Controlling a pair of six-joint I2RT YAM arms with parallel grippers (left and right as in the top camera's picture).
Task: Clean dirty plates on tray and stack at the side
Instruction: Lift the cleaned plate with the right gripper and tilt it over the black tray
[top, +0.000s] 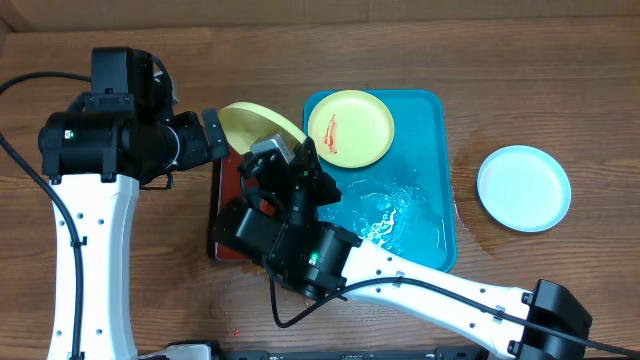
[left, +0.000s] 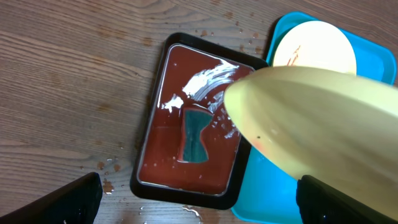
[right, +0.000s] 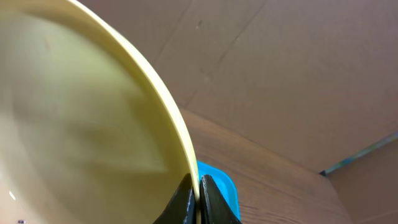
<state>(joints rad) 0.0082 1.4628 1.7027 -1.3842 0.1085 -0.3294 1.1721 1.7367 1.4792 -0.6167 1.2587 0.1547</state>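
Overhead. Right gripper clenched on the rim of a tilted yellow plate, held up on edge above the black tray. Left gripper right at that plate's opposite edge, spread wide, grasping nothing. Close beside the right gripper, on the side away from the left gripper, the turquoise tray, with a sauce-smeared second yellow plate lying flat in it and a puddle of water alongside. Well past the tray's outer rim, far from both grippers, a light-blue plate alone on the table, bare wood all around it.

Left wrist. Fingers far apart at the lower corners. Across the gap, nearer the one finger, the pale underside of the tilted plate; contact with either finger impossible to tell. Below the gripper, the black tray with a wet red inside, a teal sponge lying in its middle, turquoise rim close against its far side.

Right wrist. Both fingertips pressed onto the plate's thin rim, no gap showing. To one side, nothing but plate face. To the other, open room: a sliver of turquoise tray, wood, a brown board behind.
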